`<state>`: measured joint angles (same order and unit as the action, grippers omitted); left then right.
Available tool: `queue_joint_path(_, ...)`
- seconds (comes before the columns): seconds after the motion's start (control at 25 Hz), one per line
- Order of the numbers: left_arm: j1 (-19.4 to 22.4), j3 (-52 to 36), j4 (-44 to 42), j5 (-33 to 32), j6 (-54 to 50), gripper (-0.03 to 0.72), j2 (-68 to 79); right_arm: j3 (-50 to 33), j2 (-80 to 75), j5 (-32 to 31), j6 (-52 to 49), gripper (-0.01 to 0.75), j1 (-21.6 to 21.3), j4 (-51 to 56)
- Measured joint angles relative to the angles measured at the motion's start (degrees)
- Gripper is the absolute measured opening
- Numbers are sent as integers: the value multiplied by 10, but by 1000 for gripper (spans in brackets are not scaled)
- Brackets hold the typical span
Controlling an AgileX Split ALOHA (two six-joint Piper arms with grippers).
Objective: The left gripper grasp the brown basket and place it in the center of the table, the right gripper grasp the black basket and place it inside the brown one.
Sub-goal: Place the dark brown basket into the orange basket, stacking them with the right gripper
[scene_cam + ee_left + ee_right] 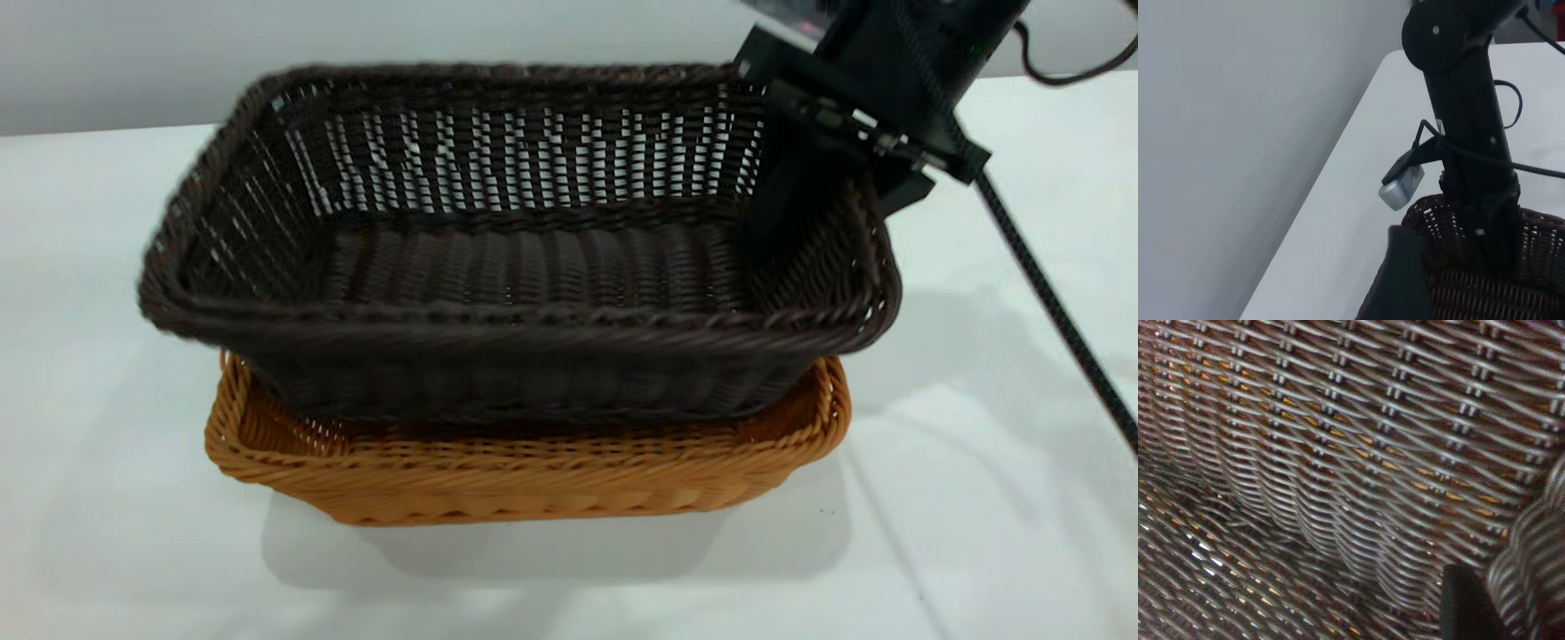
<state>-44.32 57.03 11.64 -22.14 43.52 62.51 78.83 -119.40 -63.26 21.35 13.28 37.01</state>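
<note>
Now right gripper (813, 191) fingers clamp black basket (498, 267) rim, over brown basket (498, 484); left unseen.

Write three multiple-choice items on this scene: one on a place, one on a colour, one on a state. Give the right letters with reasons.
1. Where is the dark brown-black rectangular woven wicker basket?
A. Beside the other basket, apart from it
B. Partly down inside the orange-tan rectangular wicker basket, tilted
C. Under the other basket

2. What colour is the tabletop?
A. White
B. Green
C. Wood brown

3. What is the right claw doing?
A. Parked far from both baskets
B. Gripping the orange-tan basket
C. Shut on the dark basket's right wall

Answers:
1. B: the dark basket's base sits within the tan rim, one side higher.
2. A: the bare surface around the baskets is white.
3. C: the exterior view shows one finger inside that wall and the rim at the claw.

The left claw is not clearly seen.
</note>
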Motion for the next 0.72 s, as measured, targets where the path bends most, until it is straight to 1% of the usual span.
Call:
queue_joint_path(0.2,0,0,1,-1,0,533,0,0,-1,17,1,237,0,0)
queue_joint_path(0.52,0,0,1,-1,0,533,0,0,-1,17,1,237,0,0)
queue_joint_path(0.72,0,0,1,-1,0,533,0,0,0,2,5,237,0,-1)
